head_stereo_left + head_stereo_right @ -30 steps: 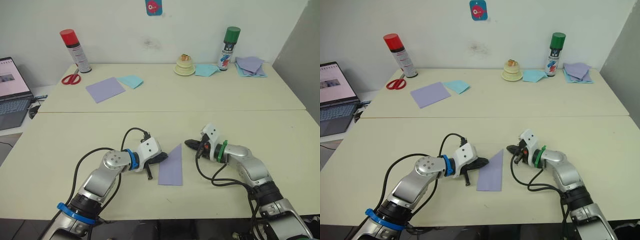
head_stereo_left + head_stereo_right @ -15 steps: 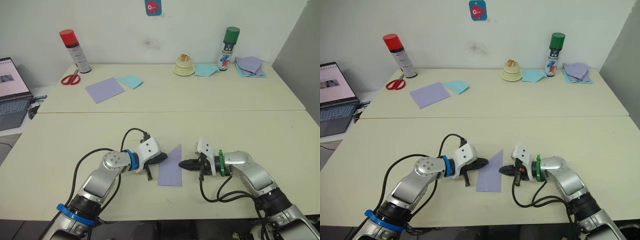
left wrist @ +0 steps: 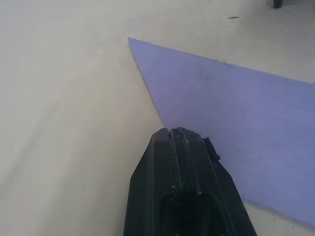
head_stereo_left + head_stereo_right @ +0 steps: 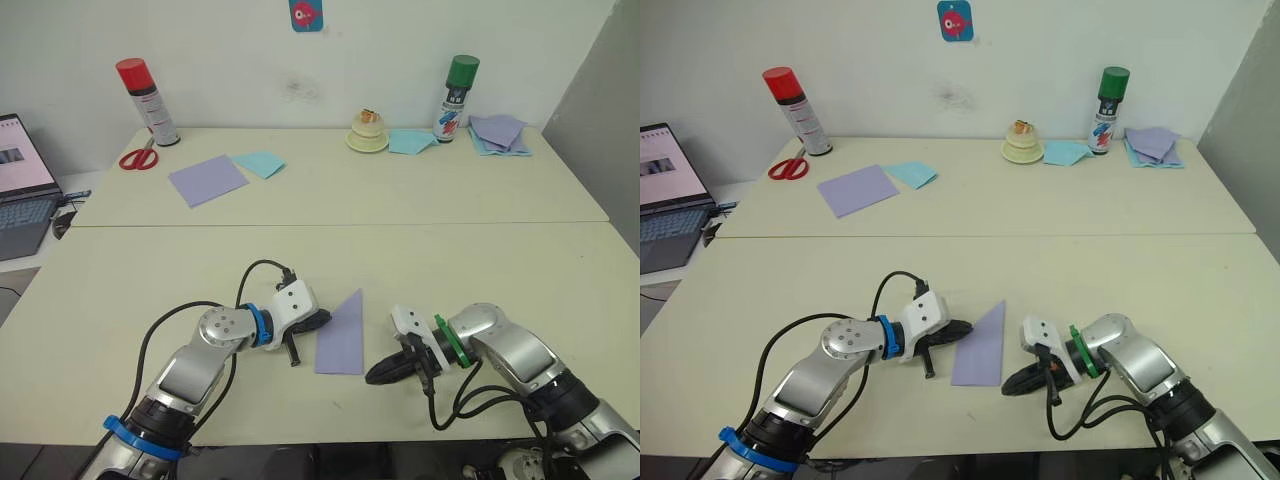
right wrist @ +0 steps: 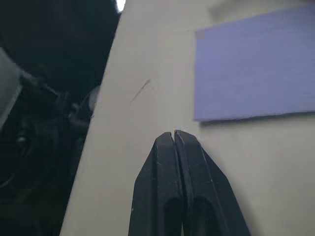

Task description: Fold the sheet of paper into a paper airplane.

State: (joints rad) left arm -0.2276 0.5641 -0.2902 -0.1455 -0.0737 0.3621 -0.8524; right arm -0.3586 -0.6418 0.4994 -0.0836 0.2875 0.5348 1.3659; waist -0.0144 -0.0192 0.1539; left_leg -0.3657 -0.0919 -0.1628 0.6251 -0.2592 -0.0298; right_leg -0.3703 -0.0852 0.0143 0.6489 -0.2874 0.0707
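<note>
Lying near the desk's (image 4: 120, 270) front edge, the sheet of paper (image 4: 342, 335) is pinned by the closed left gripper (image 4: 322, 319); the right gripper (image 4: 377, 374), pressed together, is placed just beside its near corner.

Sheet of paper (image 4: 981, 348) lies flat — a gripper at either side.

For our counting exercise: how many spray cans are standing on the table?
2. The red-capped spray can stands at the far left by the scissors; the green-capped spray can stands at the far right, between a light blue sheet and a paper stack.
</note>
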